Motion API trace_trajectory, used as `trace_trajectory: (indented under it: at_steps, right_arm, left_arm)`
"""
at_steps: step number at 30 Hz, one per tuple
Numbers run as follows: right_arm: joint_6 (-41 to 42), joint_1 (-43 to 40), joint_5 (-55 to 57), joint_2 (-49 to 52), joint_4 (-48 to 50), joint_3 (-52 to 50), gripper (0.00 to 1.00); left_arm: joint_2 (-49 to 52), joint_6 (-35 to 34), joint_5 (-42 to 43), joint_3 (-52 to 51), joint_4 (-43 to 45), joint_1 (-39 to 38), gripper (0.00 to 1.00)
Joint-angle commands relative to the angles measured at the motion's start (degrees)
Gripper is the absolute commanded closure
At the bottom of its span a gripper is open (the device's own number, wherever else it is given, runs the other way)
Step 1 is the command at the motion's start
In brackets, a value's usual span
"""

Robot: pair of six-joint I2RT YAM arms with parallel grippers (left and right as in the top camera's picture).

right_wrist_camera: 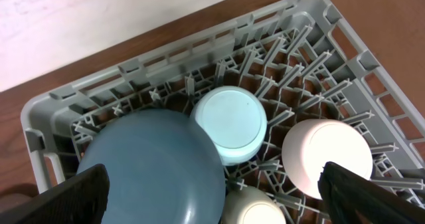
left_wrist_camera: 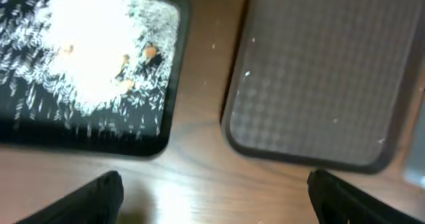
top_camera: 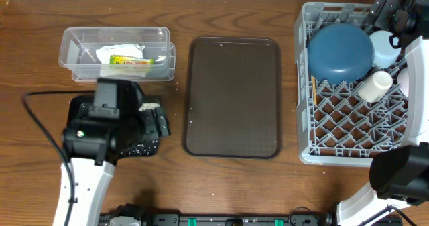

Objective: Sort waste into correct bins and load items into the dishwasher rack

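Note:
The clear tub (top_camera: 80,48) at the back left holds the crumpled napkin (top_camera: 119,51) and the yellow-green wrapper (top_camera: 131,62). The black tray (left_wrist_camera: 169,117) holds white rice crumbs (left_wrist_camera: 86,58); the left arm mostly hides it in the overhead view. My left gripper (left_wrist_camera: 216,197) is open and empty over bare wood beside that tray. The grey rack (top_camera: 305,119) holds the dark-blue dish (right_wrist_camera: 156,164), light-blue bowl (right_wrist_camera: 231,123), pink bowl (right_wrist_camera: 327,154), cream cup (right_wrist_camera: 252,207) and chopsticks (top_camera: 313,92). My right gripper (right_wrist_camera: 222,197) is open and empty above the dishes.
The brown serving tray (top_camera: 233,98) lies in the middle of the table, with only a few crumbs on it, and shows in the left wrist view (left_wrist_camera: 319,84). A black cable (top_camera: 40,129) runs along the left side. The rack's front half holds nothing.

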Motion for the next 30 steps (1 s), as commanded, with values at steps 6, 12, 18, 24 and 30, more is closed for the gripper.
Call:
trace_trajectory:
  at_steps: [6,12,18,24,30]
  right_arm:
    - [-0.3,-0.2,0.6,-1.4,0.0,0.4,0.01]
    - [-0.3,-0.2,0.6,-1.4,0.0,0.4,0.01]
    - [-0.3,-0.2,0.6,-1.4,0.0,0.4,0.01]
    - [-0.3,-0.2,0.6,-1.4,0.0,0.4,0.01]
    - [-0.3,-0.2,0.6,-1.4,0.0,0.4,0.01]
  left_arm:
    - [-16.3,21.5,0.0,-23.6,24.8,-0.3,0.09]
    - [-34.2,29.2,-0.3,-38.4,37.8,-0.3,0.08]
    - [-43.5,32.8,-0.4,-44.5,42.4,-0.3,0.08]
    - [-46.4,32.8,-1.8,-47.8,49.3,-0.2,0.08]
    - [-49.8,31.9,-1.8,-52.5,58.8,1.7,0.08]
